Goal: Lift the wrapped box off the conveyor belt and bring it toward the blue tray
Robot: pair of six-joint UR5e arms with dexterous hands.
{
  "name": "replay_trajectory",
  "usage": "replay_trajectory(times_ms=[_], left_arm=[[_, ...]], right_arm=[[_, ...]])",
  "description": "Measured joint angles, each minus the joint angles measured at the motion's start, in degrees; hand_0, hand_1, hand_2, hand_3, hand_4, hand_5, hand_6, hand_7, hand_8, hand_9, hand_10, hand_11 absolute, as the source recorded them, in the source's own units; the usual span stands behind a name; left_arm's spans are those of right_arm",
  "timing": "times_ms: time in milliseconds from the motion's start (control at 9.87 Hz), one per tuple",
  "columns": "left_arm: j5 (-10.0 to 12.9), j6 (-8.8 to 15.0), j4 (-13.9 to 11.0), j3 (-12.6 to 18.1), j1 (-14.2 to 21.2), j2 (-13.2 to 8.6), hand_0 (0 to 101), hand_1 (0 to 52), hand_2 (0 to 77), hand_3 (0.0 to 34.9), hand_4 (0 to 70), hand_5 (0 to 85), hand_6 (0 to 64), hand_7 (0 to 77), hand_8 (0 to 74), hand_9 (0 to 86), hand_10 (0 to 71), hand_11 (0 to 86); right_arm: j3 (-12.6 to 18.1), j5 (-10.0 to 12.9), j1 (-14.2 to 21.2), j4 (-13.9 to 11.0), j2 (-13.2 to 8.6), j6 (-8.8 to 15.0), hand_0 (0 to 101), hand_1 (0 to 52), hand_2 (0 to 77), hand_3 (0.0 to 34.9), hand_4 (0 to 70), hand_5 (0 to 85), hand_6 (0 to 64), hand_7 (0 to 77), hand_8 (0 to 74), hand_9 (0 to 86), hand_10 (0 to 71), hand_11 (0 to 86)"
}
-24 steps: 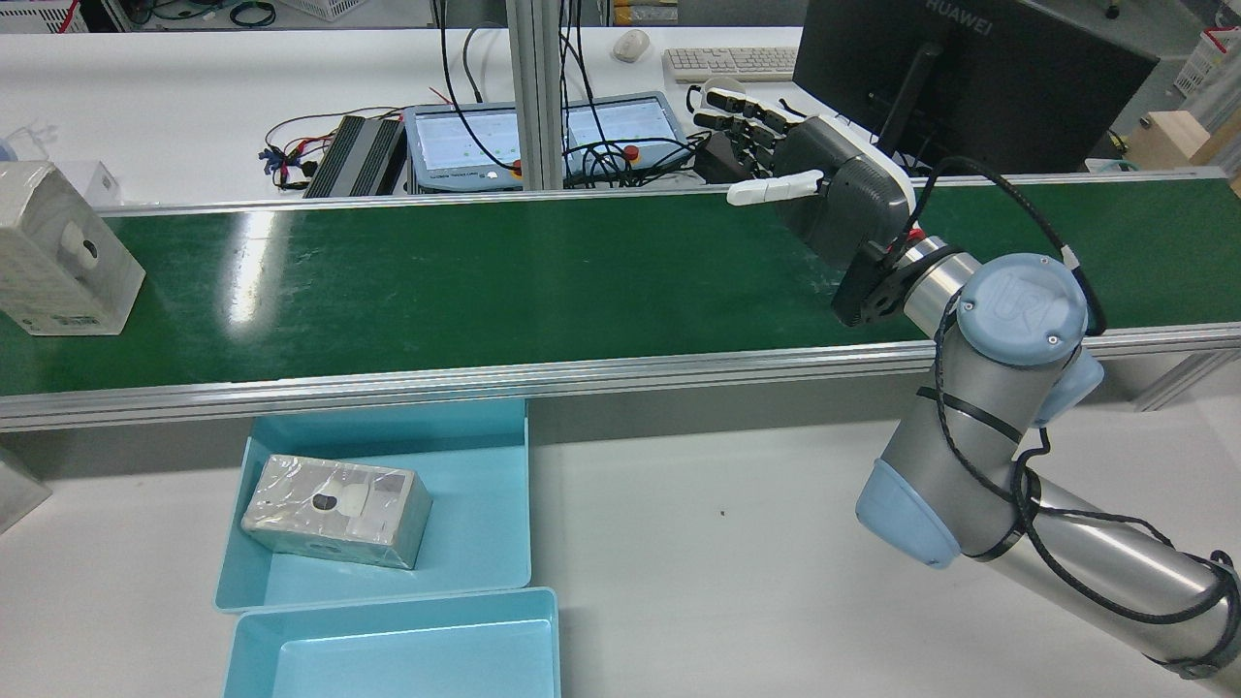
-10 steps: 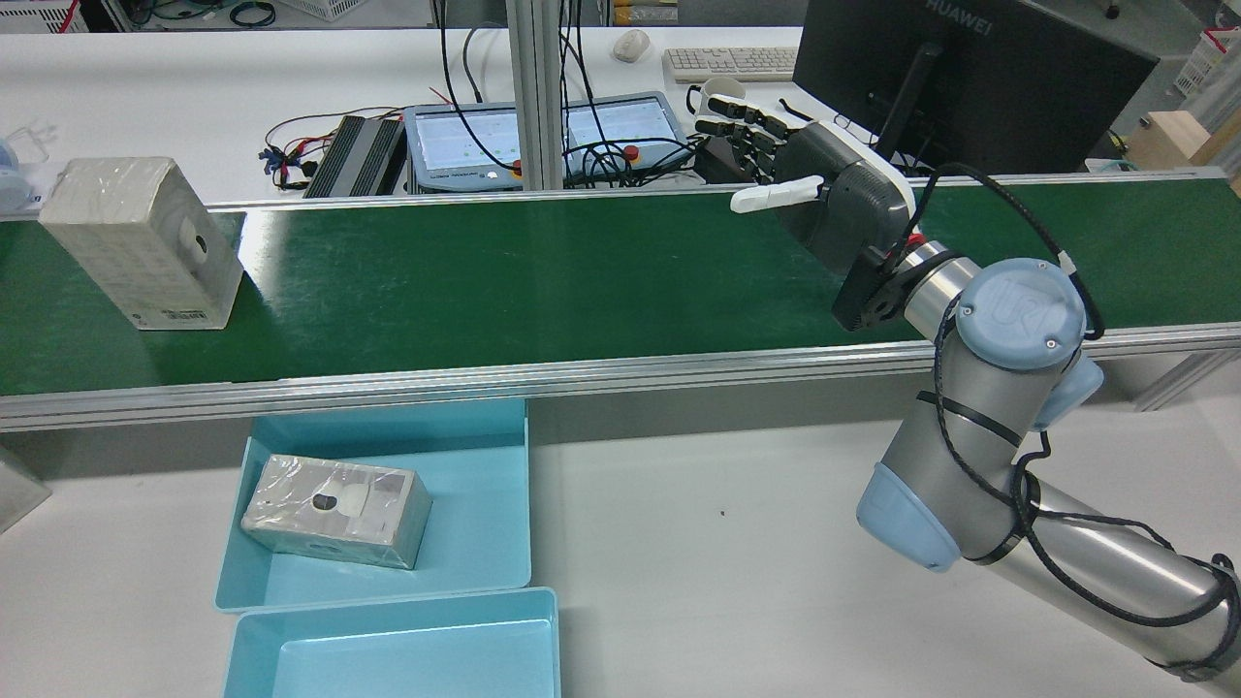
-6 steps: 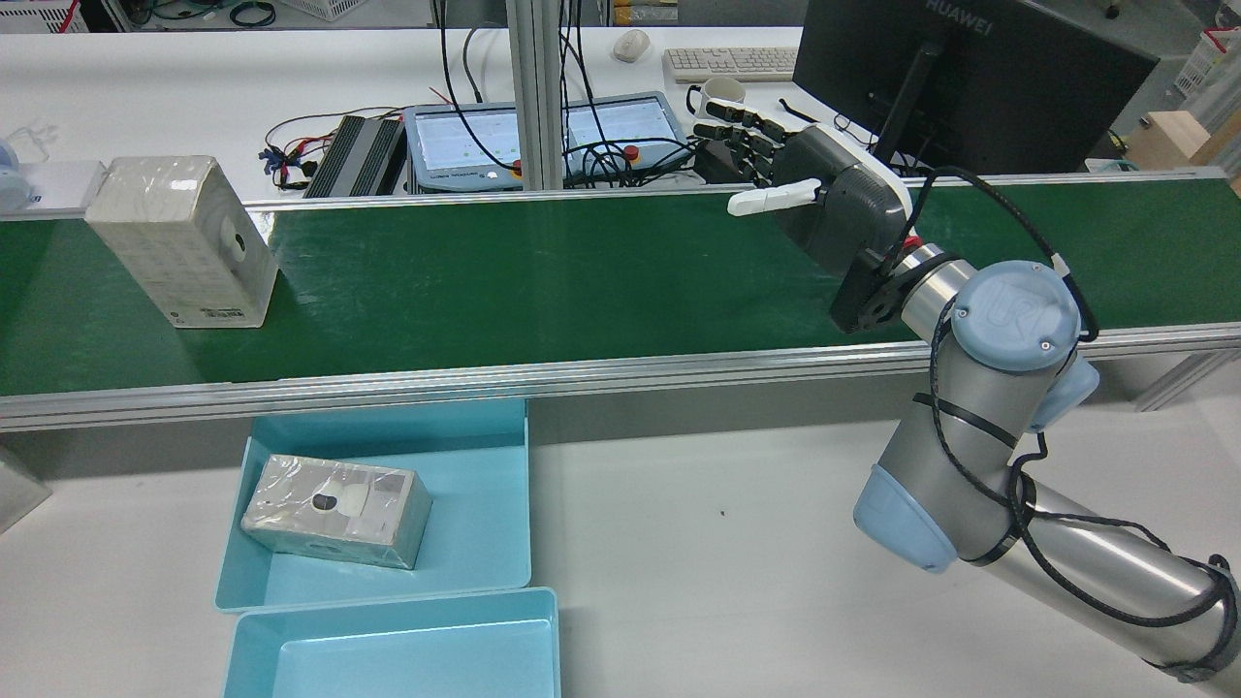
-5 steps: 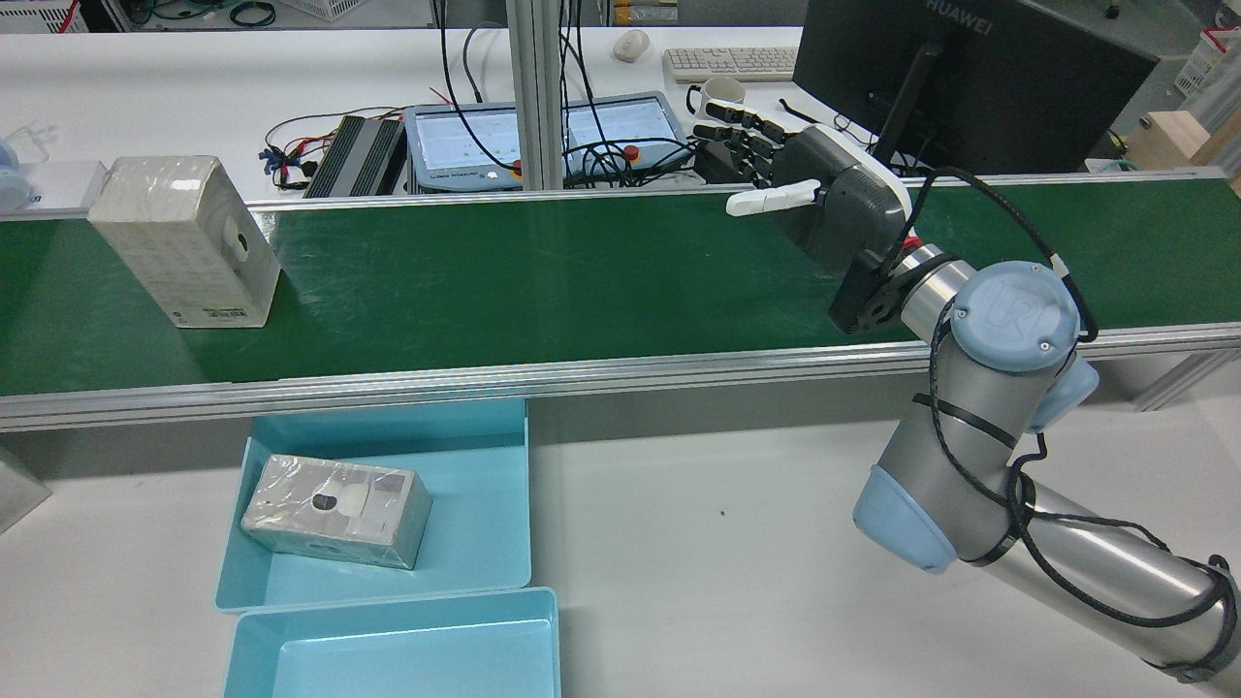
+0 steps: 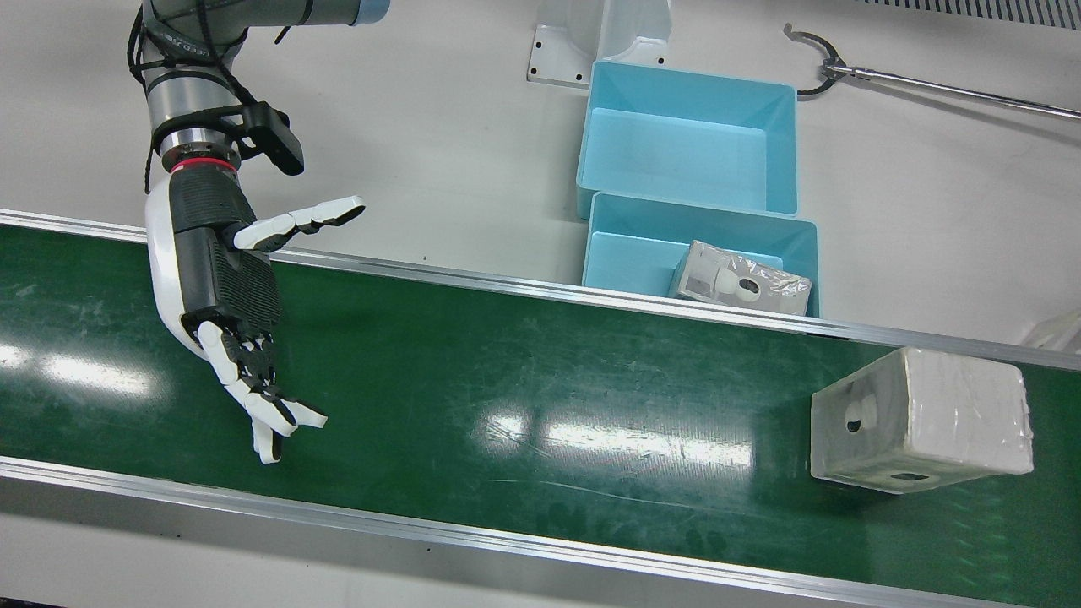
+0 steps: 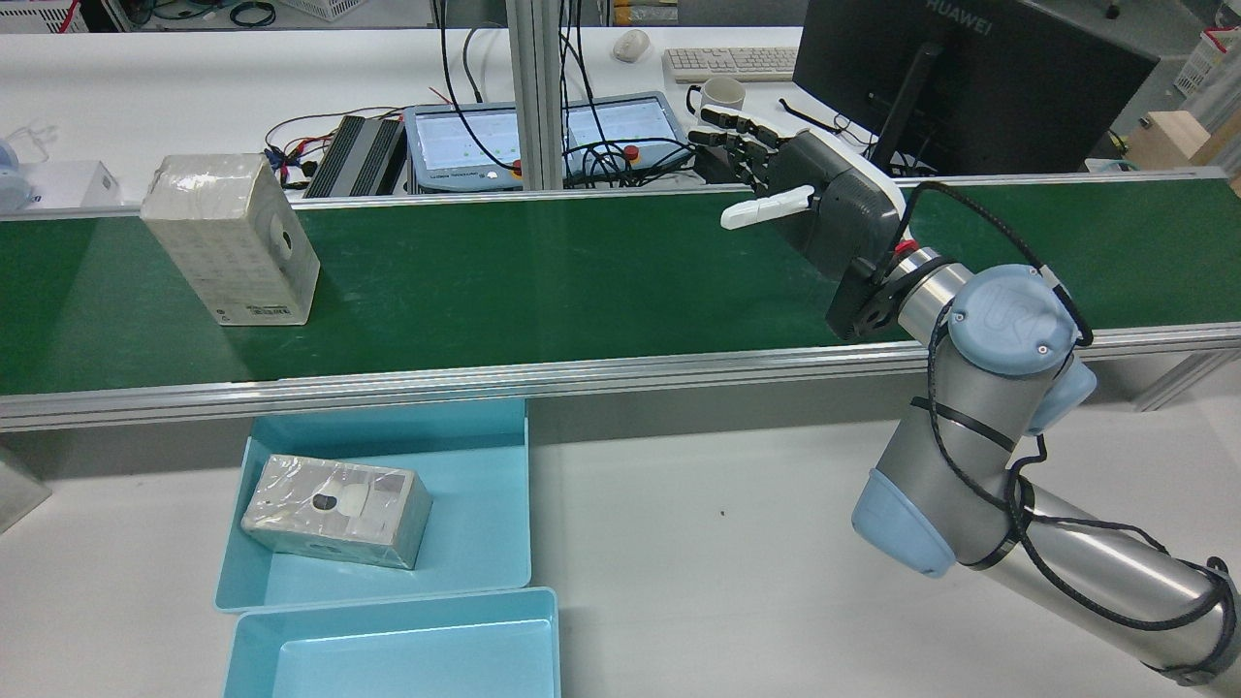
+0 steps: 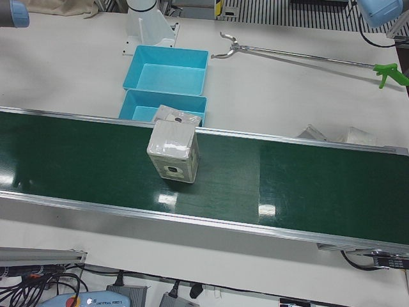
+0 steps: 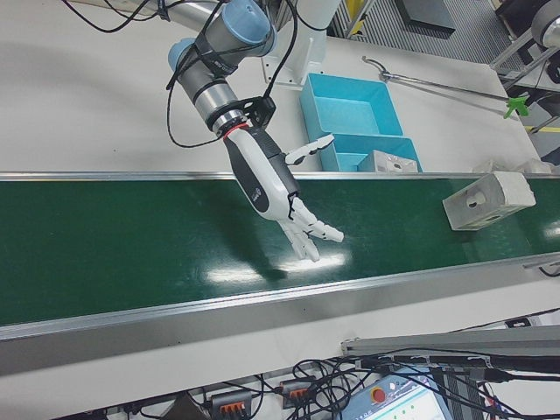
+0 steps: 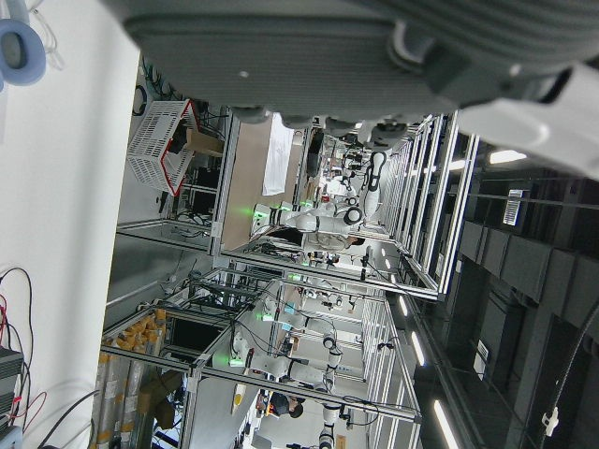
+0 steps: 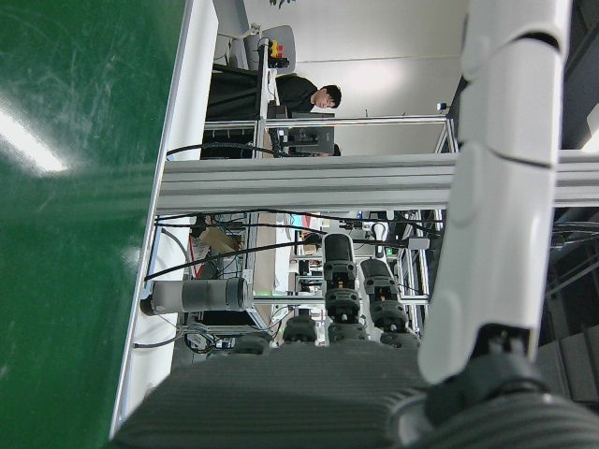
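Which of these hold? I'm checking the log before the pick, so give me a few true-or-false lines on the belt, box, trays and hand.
1. The box stands on the belt. True.
2. The right hand holds the box. False: it is open over the belt, far from the box.
3. The tray nearest the belt holds a second wrapped box. True.
4. Both trays are filled. False: the other tray is empty.
5. The left hand works over the belt. False: only its own camera shows it.

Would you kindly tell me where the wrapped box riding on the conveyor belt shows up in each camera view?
Front view: wrapped box far right on the belt.
Rear view: far left.
Left-front view: centre-left.
Right-front view: right edge.
Left hand view, right hand view: not in it.
Shared landmark: blue tray holding another box, beside the belt.
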State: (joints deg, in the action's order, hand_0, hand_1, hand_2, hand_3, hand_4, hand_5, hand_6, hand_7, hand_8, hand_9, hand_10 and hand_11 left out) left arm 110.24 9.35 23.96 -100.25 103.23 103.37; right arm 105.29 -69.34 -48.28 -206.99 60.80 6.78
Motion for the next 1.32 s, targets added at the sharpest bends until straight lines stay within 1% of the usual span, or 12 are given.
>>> replay_trajectory(times_ms=[101,203,304,405,912,1014,1115,1318], left_arm=[[0.0,0.0,0.0,0.0,0.0,0.0,0,0.0,1.1,0.0,0.0,1.1,0.5,0.5,0.5,0.5,0.5,0.5],[0.0,0.0,0.0,0.0,0.0,0.0,0,0.0,0.5,0.0,0.0,1.1,0.0,0.5,0.5,0.0,0.5,0.5],[0.0,0.0,0.0,0.0,0.0,0.0,0,0.0,1.1,0.0,0.0,1.1,0.5,0.5,0.5,0.0,0.0,0.5],[0.0,0.0,0.0,0.0,0.0,0.0,0,0.0,1.1,0.0,0.0,1.1,0.5,0.5,0.5,0.0,0.5,0.5],[0.0,0.0,0.0,0.0,0.0,0.0,0,0.0,1.1,0.0,0.0,1.1,0.5,0.5,0.5,0.0,0.0,0.5],[0.0,0.0,0.0,0.0,0.0,0.0,0,0.0,0.5,0.0,0.0,1.1,0.5,0.5,0.5,0.0,0.0,0.5],[0.0,0.0,0.0,0.0,0.0,0.0,0,0.0,0.5,0.0,0.0,1.1,0.5,0.5,0.5,0.0,0.5,0.5],[0.0,0.0,0.0,0.0,0.0,0.0,0,0.0,1.1,0.0,0.0,1.1,0.5,0.5,0.5,0.0,0.5,0.5]], right_arm=[[0.2,-0.1,-0.2,0.0,0.1,2.3,47,11.5,5.5,0.0,9.3,13.6,7.1,19.6,1.6,3.3,0.0,1.1],[0.3,-0.1,-0.2,-0.1,0.2,3.9,47,12.5,4.9,0.0,9.3,13.6,7.1,19.6,3.3,2.2,0.0,1.1],[0.3,-0.1,-0.3,-0.1,0.3,4.6,47,12.5,6.5,0.1,9.3,13.1,6.0,18.0,3.3,2.2,0.0,1.1],[0.2,-0.1,-0.3,-0.1,0.3,5.0,47,10.9,6.0,0.1,9.3,13.1,6.0,17.5,3.3,2.2,0.0,1.1],[-0.3,0.2,0.0,0.3,0.2,5.0,47,10.9,5.5,0.0,8.2,12.5,6.0,17.5,3.3,2.2,0.0,1.1],[-0.3,0.5,0.0,0.3,0.2,4.9,46,10.4,5.5,0.0,8.2,12.5,6.0,17.5,4.4,3.8,0.0,1.1],[-0.3,0.9,0.1,0.4,0.2,4.8,47,10.4,5.5,0.0,7.6,12.5,6.0,17.5,2.7,3.8,0.0,1.1],[-0.3,1.3,0.2,0.4,0.1,4.8,46,10.4,5.5,0.0,7.1,12.5,6.0,17.5,2.7,3.3,0.0,1.1]])
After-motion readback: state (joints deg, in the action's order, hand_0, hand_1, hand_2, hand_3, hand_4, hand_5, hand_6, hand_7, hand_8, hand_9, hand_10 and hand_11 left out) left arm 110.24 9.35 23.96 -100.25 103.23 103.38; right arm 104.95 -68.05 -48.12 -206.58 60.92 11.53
